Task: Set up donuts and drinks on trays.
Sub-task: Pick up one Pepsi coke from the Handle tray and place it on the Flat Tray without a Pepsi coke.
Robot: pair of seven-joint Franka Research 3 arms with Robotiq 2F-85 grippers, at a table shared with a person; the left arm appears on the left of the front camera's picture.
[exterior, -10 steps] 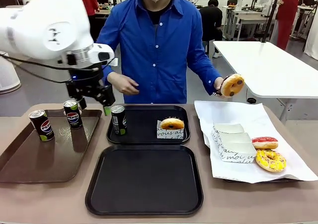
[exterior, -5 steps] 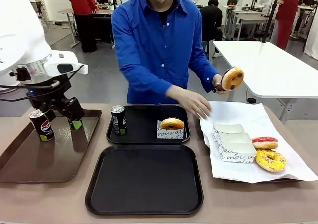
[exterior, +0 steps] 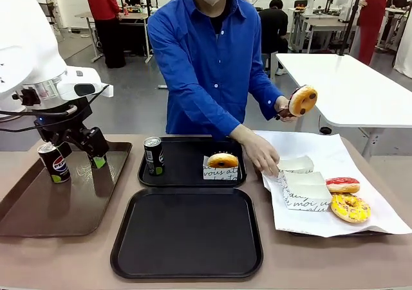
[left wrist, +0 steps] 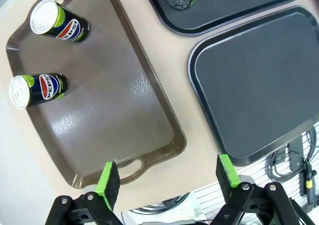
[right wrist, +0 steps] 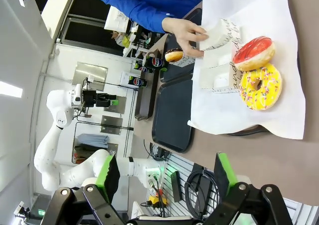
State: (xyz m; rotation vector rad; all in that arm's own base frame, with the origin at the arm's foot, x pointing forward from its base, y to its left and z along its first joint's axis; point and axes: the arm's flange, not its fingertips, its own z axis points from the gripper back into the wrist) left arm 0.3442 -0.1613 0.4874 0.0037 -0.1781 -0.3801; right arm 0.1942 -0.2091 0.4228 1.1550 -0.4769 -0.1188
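The left gripper [left wrist: 167,174] hung above the near end of a brown handled tray [left wrist: 124,110] with its jaws spread wide and nothing between the green pads. The right gripper [right wrist: 166,174] was just as slack and empty, well apart from the food. On the brown tray stood 1 Pepsi can [left wrist: 59,21] and a second can [left wrist: 37,88], both reading "PEPSI"; a third can [exterior: 153,155] stood in the left corner of the far black tray [exterior: 187,177], which also carried a golden donut [exterior: 223,160] in a small white box [exterior: 221,172] with black script beginning "vous". The near black tray [exterior: 187,232] lay bare on the tan table [exterior: 322,261]. To the right, on a white paper sheet [exterior: 335,152], lay folded boxes [exterior: 306,190], a red-iced donut [exterior: 343,185] and a yellow-sprinkled donut [exterior: 351,208]. The person's one hand [exterior: 262,156] touched a box [exterior: 297,164] there; the other hand [exterior: 283,107] held up a dark-spotted donut [exterior: 302,100]. Behind were a white table [exterior: 347,84] and a grey floor.
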